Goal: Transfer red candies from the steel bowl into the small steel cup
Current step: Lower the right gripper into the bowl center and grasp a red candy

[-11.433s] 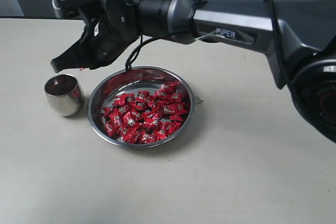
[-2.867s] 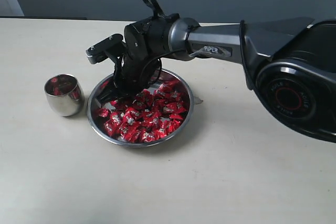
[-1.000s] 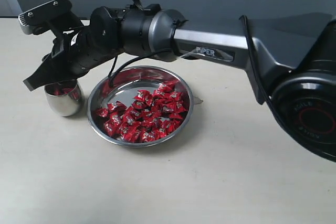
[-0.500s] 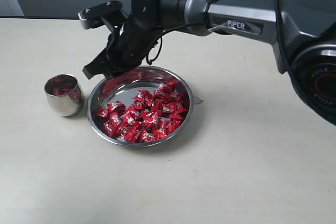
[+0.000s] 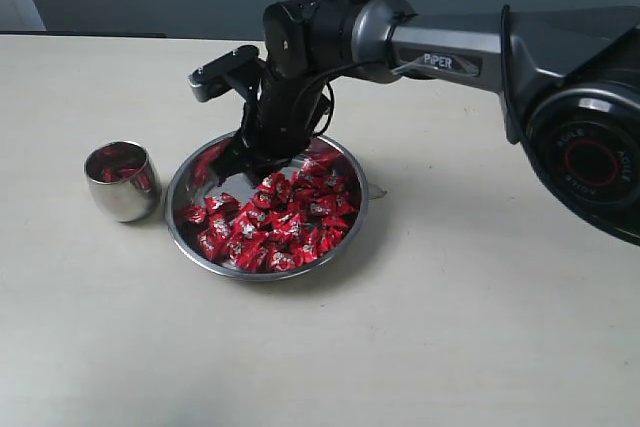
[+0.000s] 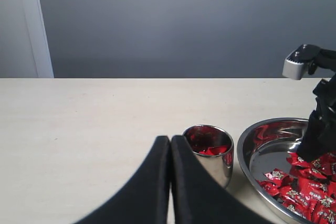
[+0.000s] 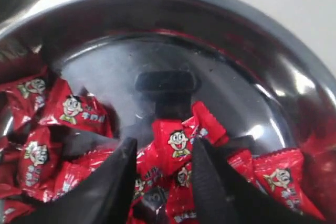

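Observation:
The steel bowl [image 5: 300, 272] holds a heap of red candies [image 5: 275, 222] at the table's middle. Left of it stands the small steel cup [image 5: 122, 182] with a few red candies inside. My right gripper [image 5: 237, 162] reaches down into the bowl's far left side. In the right wrist view the right gripper [image 7: 164, 149] is open, its two black fingers standing either side of a red candy [image 7: 176, 140] on top of the heap. My left gripper [image 6: 170, 140] is shut and empty, high over the table just short of the cup [image 6: 210, 156].
The right arm [image 5: 440, 47] stretches from the right edge across the back of the table over the bowl. The left wrist view shows the bowl's rim [image 6: 242, 156] right of the cup, and a grey wall behind the table.
A second ago the right gripper hung over the bowl's left rim. It has since swung right and come down into the bowl's candies. The left gripper shows no earlier frame.

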### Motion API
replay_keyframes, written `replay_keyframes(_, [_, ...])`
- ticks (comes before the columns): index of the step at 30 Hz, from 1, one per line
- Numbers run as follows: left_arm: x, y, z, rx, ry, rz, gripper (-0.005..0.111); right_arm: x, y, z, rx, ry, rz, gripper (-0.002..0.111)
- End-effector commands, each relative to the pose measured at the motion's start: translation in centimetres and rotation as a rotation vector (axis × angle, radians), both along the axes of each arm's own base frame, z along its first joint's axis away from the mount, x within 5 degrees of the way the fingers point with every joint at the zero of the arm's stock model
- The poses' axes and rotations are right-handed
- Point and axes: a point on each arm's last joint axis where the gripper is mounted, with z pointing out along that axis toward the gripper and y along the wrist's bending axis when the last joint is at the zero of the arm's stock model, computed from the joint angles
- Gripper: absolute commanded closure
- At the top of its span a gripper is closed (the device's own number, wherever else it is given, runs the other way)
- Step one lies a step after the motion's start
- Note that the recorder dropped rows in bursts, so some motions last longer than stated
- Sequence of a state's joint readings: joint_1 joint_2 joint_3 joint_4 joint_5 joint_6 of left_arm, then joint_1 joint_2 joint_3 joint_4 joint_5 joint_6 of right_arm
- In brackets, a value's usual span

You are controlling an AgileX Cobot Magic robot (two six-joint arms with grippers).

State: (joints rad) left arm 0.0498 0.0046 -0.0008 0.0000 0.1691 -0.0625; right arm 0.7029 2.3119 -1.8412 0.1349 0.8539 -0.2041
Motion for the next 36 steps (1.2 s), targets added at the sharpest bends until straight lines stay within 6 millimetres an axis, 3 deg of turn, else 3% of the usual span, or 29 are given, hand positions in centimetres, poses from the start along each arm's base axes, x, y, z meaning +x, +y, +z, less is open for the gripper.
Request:
replay_keyframes(1, [0.0,0.0,0.1,-0.004,-0.01,-0.005,0.106,0.3,-0.4,-1.4,-0.031,0.02,-0.004,0.057])
replay_keyframes(10, [0.0,0.0,0.1,-0.004,-0.01,-0.005,0.106,0.8,-0.3,-1.7,-0.018,-0.028,-0.037,0.067])
replay_keyframes(12, [0.0,0.0,0.1,-0.004,-0.01,-0.005,0.106,0.8,-0.3,-1.7,-0.016,-0.028,-0.039,0.075])
replay_keyframes(15, [0.0,0.0,0.1,-0.004,-0.01,-0.005,0.106,0.8,-0.3,-1.7,-0.017,-0.027,-0.039,0.1])
replay_keyframes(16, [0.0,0.0,0.1,-0.004,-0.01,-0.005,0.106,0.8,-0.3,-1.7,-0.019,-0.025,-0.039,0.101])
replay_keyframes(22, [0.0,0.0,0.1,-0.004,-0.01,-0.005,0.106,0.7,-0.2,-1.3,-0.013,-0.033,-0.034,0.108])
replay_keyframes(31, [0.0,0.0,0.1,-0.004,-0.01,-0.005,0.106,0.6,-0.7,4.1,0.029,-0.142,-0.02,0.109])
replay_keyframes(36, [0.0,0.0,0.1,-0.004,-0.01,-0.005,0.106,0.1,-1.1,3.7,-0.031,-0.09,0.028,0.109])
